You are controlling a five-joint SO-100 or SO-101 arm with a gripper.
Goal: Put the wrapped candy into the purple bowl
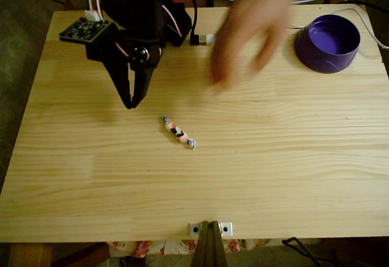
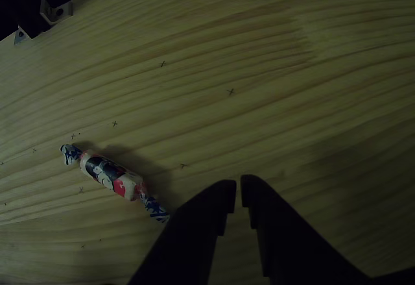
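The wrapped candy [image 1: 178, 132] was seen lying flat on the bare wood of the bench [image 1: 255, 176], near the middle, set at a slant across the grain in the fixed view. The purple bowl [image 1: 328, 43] was placed at the far right corner in that view, well apart from the candy. The end effector [image 1: 131, 103] was held above the bench, up and to the left of the candy, with its tips drawn almost together and nothing held between them; in the other view only a narrow slit was left between the dark fingers [image 2: 206, 202], and the candy [image 2: 111, 175] was seen just to their left, one twisted end close to the nearer finger. A blurred hand [image 1: 249, 27] was seen above the far edge of the bench.

The approach was judged to be the step in hand. For a clean grasp, the jaws should first be opened wide, then turned so that the candy's narrow body, not a twisted end, would be straddled, and lowered until the tips nearly met the wood. The hand should be clear before any move.

No legible writing or brand could be made out on the wrapper; only pink-red and dark marks were shown.
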